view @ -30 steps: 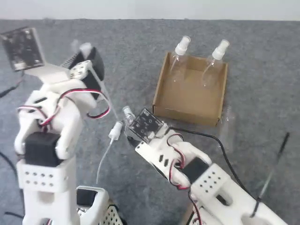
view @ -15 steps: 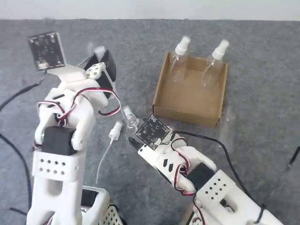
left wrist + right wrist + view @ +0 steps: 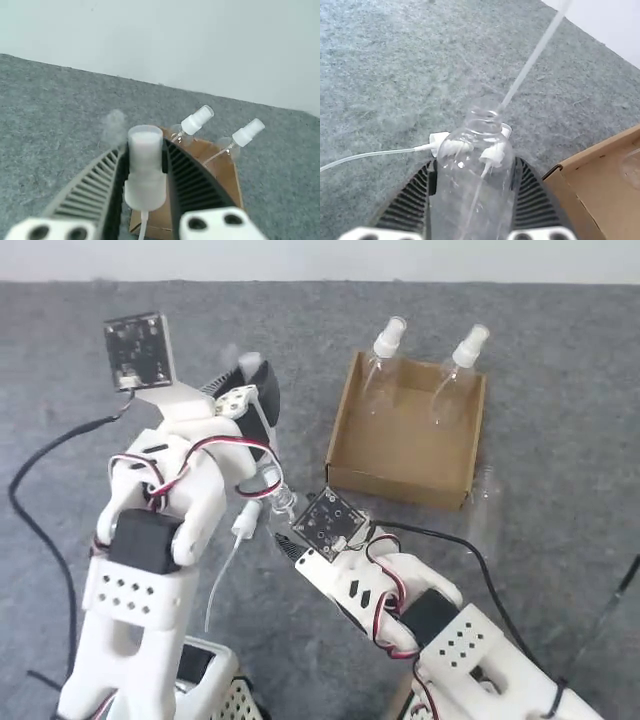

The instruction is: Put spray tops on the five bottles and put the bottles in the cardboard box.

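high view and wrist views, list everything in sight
cardboard box: one, brown, on the mat, right in the high view
capped bottles: two, clear with white spray tops, at the box's far wall
open bottle: one, clear, in the right fingers
spray top: one, white, in the left fingers, tube reaching the open bottle's neck
loose spray tops: two, white with tubes, on the mat between the arms
mat: one, grey, under everything
arms: two, white
left fingers: black, shut on the spray top
right fingers: black, shut on the open bottle
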`<state>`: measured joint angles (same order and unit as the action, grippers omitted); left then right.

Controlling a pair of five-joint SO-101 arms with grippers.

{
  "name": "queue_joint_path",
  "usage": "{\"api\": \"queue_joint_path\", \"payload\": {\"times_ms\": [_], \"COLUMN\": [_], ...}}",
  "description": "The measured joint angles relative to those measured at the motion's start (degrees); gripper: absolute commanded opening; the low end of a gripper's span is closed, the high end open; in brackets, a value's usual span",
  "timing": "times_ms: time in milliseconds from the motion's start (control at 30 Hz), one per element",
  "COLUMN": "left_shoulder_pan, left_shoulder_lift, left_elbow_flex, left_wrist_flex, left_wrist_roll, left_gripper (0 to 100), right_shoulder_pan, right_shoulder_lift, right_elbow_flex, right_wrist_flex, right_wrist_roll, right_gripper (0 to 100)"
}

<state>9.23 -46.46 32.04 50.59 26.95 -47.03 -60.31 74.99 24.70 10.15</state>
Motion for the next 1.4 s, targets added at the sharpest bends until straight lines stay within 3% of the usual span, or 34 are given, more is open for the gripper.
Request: {"api": "queue_joint_path", "payload": {"times_ms": [333,633,933,1400], "left_shoulder_pan": [-0.4,-8.0,-5.1,-3.3], "left_shoulder_lift": [0.0,-1.8,-1.8,-2.2], "left_elbow_flex": [5.6,-7.0,-8.9,2.7], "left_wrist_flex": [0.0,0.8,3.7,1.4], "left_wrist_roll": [0.0,-1.7,-2.1,-1.8], "left_gripper": [1,1,1,1], "right_shoulder_pan": [0.1,0.1,0.1,0.1], "right_shoulder_lift": [0.0,0.0,0.0,0.0], "right_elbow_flex": [0.0,0.0,0.0,0.0], "right_wrist_flex": [-0.2,-0.2,-0.2,-0.2], "right_wrist_roll": [0.0,0.0,0.0,0.0], "right_gripper": [0.6,0.6,0.6,0.6]}}
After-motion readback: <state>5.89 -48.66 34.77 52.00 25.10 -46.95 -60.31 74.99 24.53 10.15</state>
